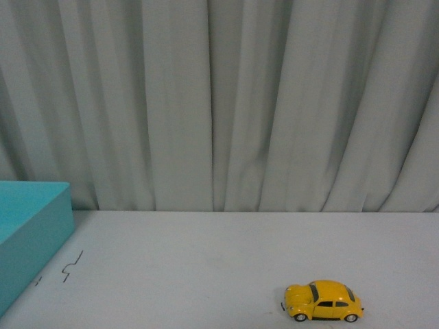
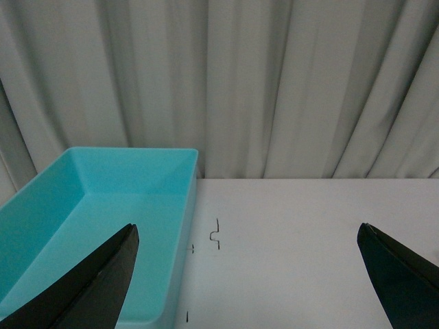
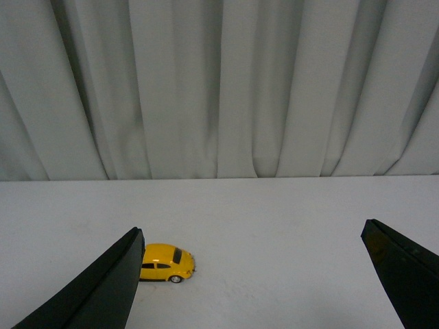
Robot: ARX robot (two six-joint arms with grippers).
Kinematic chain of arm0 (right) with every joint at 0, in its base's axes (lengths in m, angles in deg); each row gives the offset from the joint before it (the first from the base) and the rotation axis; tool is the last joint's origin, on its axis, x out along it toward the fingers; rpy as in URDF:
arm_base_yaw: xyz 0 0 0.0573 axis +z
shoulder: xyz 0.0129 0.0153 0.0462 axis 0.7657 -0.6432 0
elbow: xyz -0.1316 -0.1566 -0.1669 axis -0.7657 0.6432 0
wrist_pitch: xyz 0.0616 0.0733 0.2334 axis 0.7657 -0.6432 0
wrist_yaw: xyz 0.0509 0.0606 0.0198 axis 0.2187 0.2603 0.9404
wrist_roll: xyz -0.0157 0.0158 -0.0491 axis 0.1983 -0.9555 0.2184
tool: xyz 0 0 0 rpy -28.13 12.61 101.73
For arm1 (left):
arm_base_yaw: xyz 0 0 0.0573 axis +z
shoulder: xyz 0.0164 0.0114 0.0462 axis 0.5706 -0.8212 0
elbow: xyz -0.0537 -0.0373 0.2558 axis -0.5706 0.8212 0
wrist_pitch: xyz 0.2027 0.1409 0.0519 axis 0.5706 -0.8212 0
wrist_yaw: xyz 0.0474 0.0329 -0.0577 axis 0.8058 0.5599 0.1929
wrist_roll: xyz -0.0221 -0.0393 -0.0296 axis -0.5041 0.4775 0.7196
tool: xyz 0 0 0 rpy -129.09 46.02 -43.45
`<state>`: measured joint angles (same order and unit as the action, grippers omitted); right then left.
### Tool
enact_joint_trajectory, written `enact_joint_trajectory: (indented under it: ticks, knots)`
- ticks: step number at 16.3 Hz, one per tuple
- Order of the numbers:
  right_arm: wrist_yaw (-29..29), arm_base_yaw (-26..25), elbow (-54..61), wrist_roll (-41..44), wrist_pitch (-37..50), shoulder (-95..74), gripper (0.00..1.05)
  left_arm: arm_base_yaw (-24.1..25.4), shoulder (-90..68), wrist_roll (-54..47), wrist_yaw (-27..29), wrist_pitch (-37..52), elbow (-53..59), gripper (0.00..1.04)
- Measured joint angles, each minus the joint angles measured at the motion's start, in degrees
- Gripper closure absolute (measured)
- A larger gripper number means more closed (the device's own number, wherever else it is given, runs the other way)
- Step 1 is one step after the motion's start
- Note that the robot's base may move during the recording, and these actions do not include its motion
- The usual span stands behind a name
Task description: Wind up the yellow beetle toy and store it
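Black fingers (image 2: 96, 288) of the left gripper (image 2: 247, 227) filled the near edge of the left wrist view, spread wide and holding nothing. Past their tips, on one finger's side, stood the teal box (image 2: 137, 175), open at the top and bare inside. It was probably set there as the place to store the toy. A few small pen marks (image 2: 216, 236) lay on the white table (image 2: 309, 219) in the gap between the fingers, just beside the box wall.

The right gripper (image 3: 252, 227) was equally wide apart and empty. The yellow beetle toy (image 3: 164, 263) stood on its wheels beyond the fingertips, close to one finger and well off the middle of the gap. The front view showed it side-on, well apart from the box across the table.

Both arms seemed to be in a ready pose, with the wind-up not yet begun. The toy lay on the right arm's side, so the right arm looked the natural one to reach for it, but it would need to centre the gap over the body first. A grey curtain (image 1: 219, 103) closed off the back.
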<state>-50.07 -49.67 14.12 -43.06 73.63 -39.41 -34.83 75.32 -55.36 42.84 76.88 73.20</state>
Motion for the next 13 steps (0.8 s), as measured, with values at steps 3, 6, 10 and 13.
enact_joint_trajectory:
  ticks: [3,6,10,13]
  knots:
    - [0.02,0.00,0.00,0.00,-0.04,0.00,0.07,0.00,0.00,0.00,0.02,-0.09,0.00,0.07]
    - [0.02,0.00,0.00,0.00,-0.02,0.00,0.07,0.00,0.00,0.00,0.00,-0.07,0.00,0.07]
    - [0.02,0.00,0.00,0.00,-0.02,0.00,0.07,0.02,0.00,0.00,0.02,-0.07,0.00,0.07]
    - [10.10,-5.07,-2.36,-3.67,-7.76,-5.22,0.07,0.00,0.00,0.00,0.00,-0.04,0.00,0.07]
